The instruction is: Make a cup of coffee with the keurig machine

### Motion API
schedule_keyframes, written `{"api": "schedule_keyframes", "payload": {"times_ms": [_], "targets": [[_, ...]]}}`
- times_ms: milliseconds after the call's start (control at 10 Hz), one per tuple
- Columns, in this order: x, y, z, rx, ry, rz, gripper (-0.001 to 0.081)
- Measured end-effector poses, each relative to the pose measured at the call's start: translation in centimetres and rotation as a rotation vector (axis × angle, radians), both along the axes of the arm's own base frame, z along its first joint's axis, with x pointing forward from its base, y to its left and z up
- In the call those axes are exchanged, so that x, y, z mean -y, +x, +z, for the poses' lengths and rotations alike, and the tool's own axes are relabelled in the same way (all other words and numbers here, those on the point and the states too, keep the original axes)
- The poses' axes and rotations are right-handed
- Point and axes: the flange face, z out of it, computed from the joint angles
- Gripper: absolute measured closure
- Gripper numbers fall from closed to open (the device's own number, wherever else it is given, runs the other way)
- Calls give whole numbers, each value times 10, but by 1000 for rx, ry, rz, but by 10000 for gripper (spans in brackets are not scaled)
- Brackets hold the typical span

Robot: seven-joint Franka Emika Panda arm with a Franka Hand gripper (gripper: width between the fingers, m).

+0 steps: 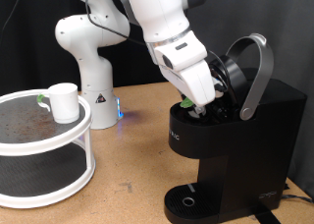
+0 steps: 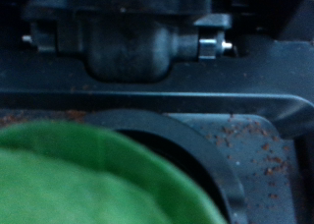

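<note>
The keurig machine (image 1: 240, 136) stands at the exterior view's right with its lid up and its grey arched handle (image 1: 257, 72) raised. My gripper (image 1: 199, 106) reaches down into the open pod chamber and is shut on a small green-topped pod (image 1: 196, 108). In the wrist view the pod's green top (image 2: 78, 180) is a close blur above the dark chamber ring (image 2: 211, 150). The fingers do not show there. The white cup (image 1: 64, 101) stands on the top shelf of a round stand at the left, far from the gripper.
The white two-tier round stand (image 1: 44, 150) fills the left. A small green thing (image 1: 41, 99) is on the cup's handle. The robot base (image 1: 90, 62) stands behind it. The machine's round drip tray (image 1: 188, 199) bears nothing.
</note>
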Motion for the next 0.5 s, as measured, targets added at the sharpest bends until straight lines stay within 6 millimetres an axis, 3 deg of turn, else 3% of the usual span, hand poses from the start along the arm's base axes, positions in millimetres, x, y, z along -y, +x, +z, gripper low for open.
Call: {"api": "schedule_keyframes", "payload": {"times_ms": [500], "targets": [[-7, 2, -9, -30, -5, -21, 328]]}}
